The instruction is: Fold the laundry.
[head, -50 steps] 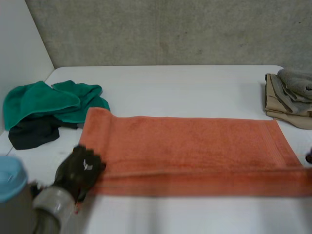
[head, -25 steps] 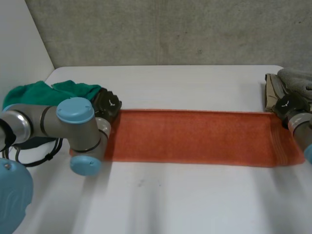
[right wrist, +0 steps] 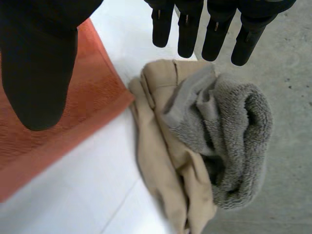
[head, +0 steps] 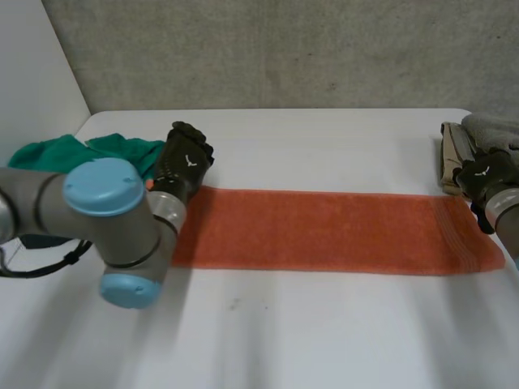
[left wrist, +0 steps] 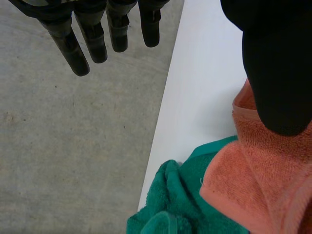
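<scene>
1. Orange towel (head: 324,231) lies as a long strip across the white desk (head: 324,146).
2. Left hand (head: 185,162) at its left end, beside the green towel (left wrist: 165,204) — fingers straight, thumb apart, holding nothing.
3. Right hand (head: 484,177) at the right end, by the pile of beige and grey cloths (right wrist: 204,136) — likewise spread, empty.

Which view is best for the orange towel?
Head view: the orange towel lies full length as a long strip. Left wrist view shows its end by the green cloth; right wrist view its corner beside the tan cloth.
</scene>
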Controlling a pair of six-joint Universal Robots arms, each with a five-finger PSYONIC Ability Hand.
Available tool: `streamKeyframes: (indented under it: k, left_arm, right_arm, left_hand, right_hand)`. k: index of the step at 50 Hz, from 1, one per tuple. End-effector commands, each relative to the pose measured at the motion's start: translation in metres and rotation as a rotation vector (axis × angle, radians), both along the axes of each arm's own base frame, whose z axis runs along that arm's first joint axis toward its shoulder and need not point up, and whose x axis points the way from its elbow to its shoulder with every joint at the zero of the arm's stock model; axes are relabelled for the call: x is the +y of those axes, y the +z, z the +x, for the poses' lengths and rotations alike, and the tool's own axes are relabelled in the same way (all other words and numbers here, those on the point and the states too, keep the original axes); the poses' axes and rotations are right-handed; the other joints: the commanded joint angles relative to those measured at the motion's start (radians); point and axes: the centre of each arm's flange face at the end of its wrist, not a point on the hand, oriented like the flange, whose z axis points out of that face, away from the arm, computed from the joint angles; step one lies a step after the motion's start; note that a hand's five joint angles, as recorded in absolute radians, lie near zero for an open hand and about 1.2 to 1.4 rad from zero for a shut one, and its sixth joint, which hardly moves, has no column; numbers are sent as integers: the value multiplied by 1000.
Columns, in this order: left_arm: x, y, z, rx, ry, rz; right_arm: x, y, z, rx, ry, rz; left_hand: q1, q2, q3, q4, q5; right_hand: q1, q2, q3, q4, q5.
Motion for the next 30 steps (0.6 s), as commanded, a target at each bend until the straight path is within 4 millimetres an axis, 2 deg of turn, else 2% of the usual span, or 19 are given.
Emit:
streamKeyframes:
  k: [1, 9, 15, 20, 22, 26, 30]
  left_arm:
    - [4, -5, 25, -1, -16, 94]
    - [-12, -22, 52, -24, 47, 158]
    - [-33, -38, 51, -9, 39, 164]
    - [-64, -49, 47, 28, 46, 138]
    - [-82, -42, 48, 63, 73, 84]
    - [-103, -20, 53, 185, 161, -21]
    - [-104, -11, 57, 263, 206, -42]
  right_arm:
    - [24, 5, 5, -89, 49, 64]
    - [51, 9, 7, -138, 87, 107]
    - [57, 11, 2, -155, 98, 113]
    - [57, 9, -6, -163, 77, 122]
    - [59, 7, -7, -166, 73, 133]
    - [61, 5, -11, -168, 60, 142]
    - [63, 5, -16, -178, 43, 143]
  left_hand:
    - [-24, -31, -34, -26, -46]
    - [-18, -25, -28, -20, -40]
    - [-1, -7, -10, -2, -22]
    - [23, 16, 13, 21, 1]
    - [63, 57, 54, 62, 42]
    - [90, 84, 81, 89, 69]
    - [79, 72, 69, 77, 57]
  right_hand:
    - [-27, -12, 0, 1, 22]
    - [-27, -12, 0, 1, 22]
    - [-18, -4, 9, 10, 31]
    - [-15, -1, 12, 13, 34]
    - [-9, 5, 18, 19, 40]
    - [-6, 8, 21, 22, 43]
    - [5, 20, 32, 33, 54]
